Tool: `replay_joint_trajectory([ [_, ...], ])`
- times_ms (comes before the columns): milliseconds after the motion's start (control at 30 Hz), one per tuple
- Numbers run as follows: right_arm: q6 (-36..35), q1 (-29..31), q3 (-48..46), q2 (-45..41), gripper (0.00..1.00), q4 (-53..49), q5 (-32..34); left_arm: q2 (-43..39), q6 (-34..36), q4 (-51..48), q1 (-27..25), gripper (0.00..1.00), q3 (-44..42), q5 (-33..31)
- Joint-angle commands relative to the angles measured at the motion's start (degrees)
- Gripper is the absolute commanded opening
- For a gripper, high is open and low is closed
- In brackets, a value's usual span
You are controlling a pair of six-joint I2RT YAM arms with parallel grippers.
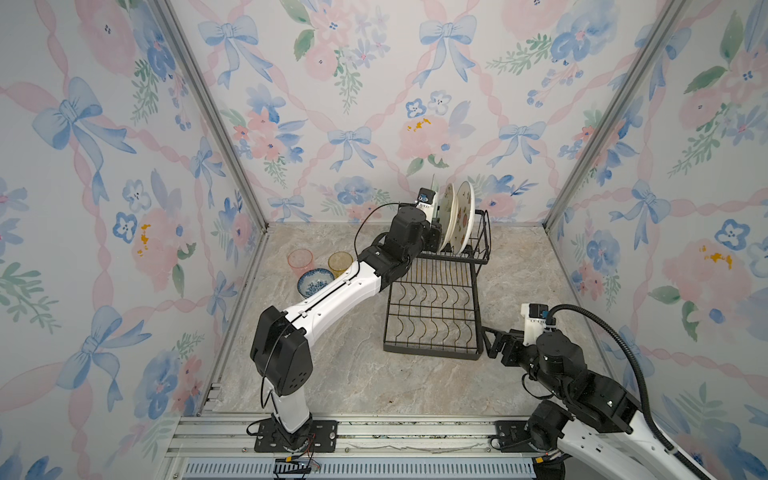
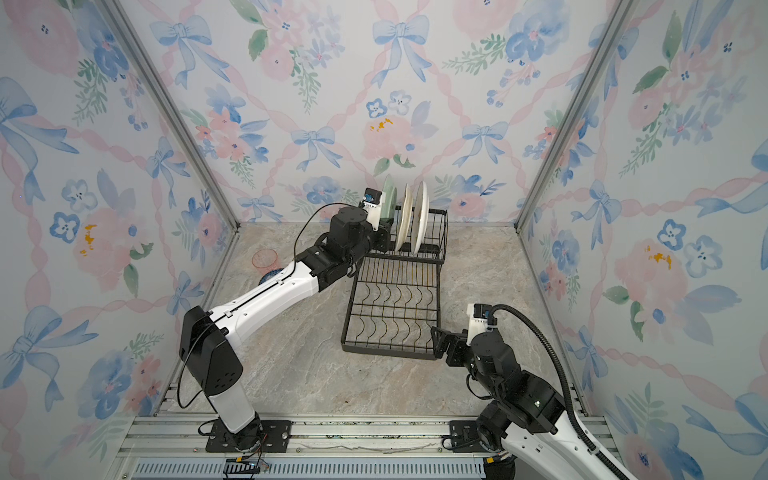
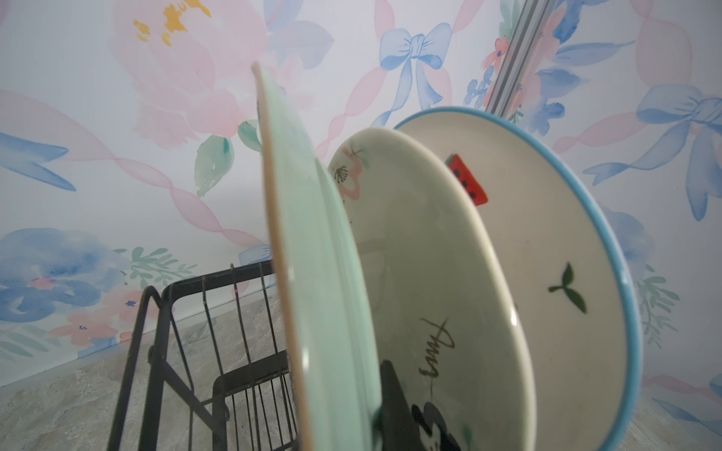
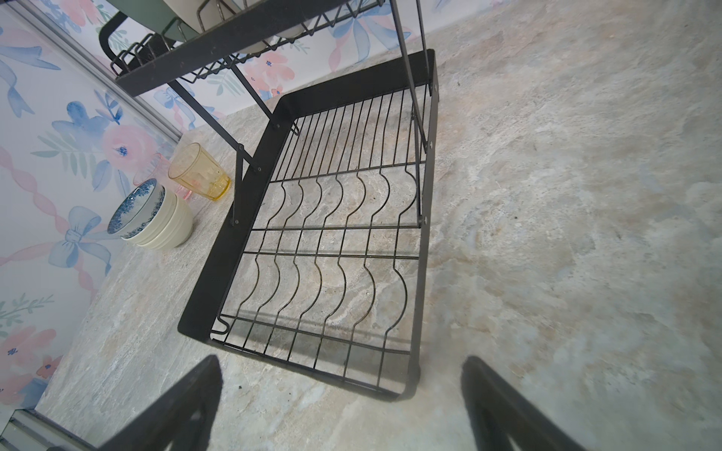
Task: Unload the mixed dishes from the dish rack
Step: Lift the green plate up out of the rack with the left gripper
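Three plates stand on edge on the raised shelf of the black wire dish rack (image 1: 432, 355): a mint-green plate (image 2: 388, 199), a cream floral plate (image 3: 422, 254) and a cream fruit-print plate with a blue rim (image 3: 547, 242). My left gripper (image 2: 384, 237) is shut on the mint-green plate's lower rim. One black finger (image 3: 394, 406) lies against the plate's face and the other is hidden behind it. Nothing sits in the lower tray (image 4: 218, 254). My right gripper (image 4: 340, 363) hangs open just off the tray's near right corner, holding nothing.
On the table left of the rack stand a pink tumbler (image 1: 300, 259), an amber tumbler (image 4: 199, 172) and a blue-patterned bowl (image 4: 136, 211) stacked on cream bowls (image 4: 172, 226). My left arm reaches over them. Papered walls close the back and both sides.
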Motion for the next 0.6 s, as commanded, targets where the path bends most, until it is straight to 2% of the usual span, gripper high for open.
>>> replay_joint_trajectory([
  [0,0.76,-0.59,-0.73,-0.48,0.97,-0.24,0.82,-5.73,3.6,10.91,-0.65,0.0,1.4,0.56],
  [567,0.82,-0.58,0.23,0.55,0.97,0.1,0.48,-15.31,7.4,13.3,-1.86,0.0,-5.03,-2.04],
])
